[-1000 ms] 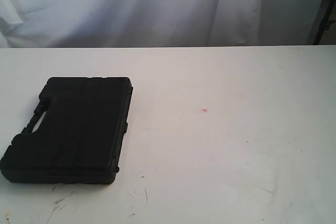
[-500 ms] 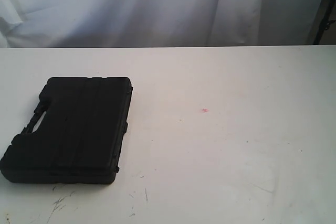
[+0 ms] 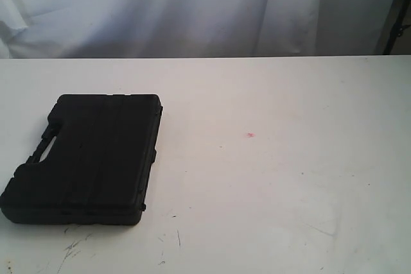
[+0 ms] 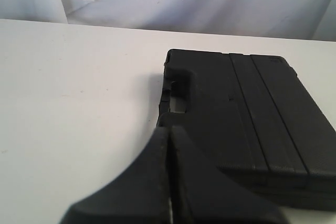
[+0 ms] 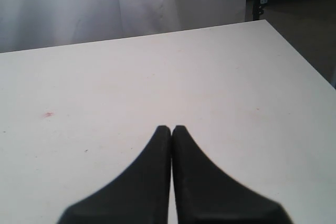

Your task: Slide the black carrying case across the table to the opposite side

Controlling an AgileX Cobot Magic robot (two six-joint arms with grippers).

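The black case [image 3: 90,158] lies flat on the left part of the white table [image 3: 270,178], its handle slot [image 3: 45,149] facing the left edge. Neither arm shows in the exterior view. In the left wrist view the case [image 4: 247,119] fills the right half, and my left gripper [image 4: 169,129] is shut with nothing in it, its tips just short of the case's handle end. My right gripper [image 5: 171,128] is shut and empty over bare table [image 5: 157,77], far from the case.
A white curtain [image 3: 192,4] hangs behind the table's far edge. Dark scuff marks [image 3: 74,248] lie near the front left, and a small red speck [image 3: 250,135] sits mid-table. A dark stand [image 3: 398,24] rises at the far right.
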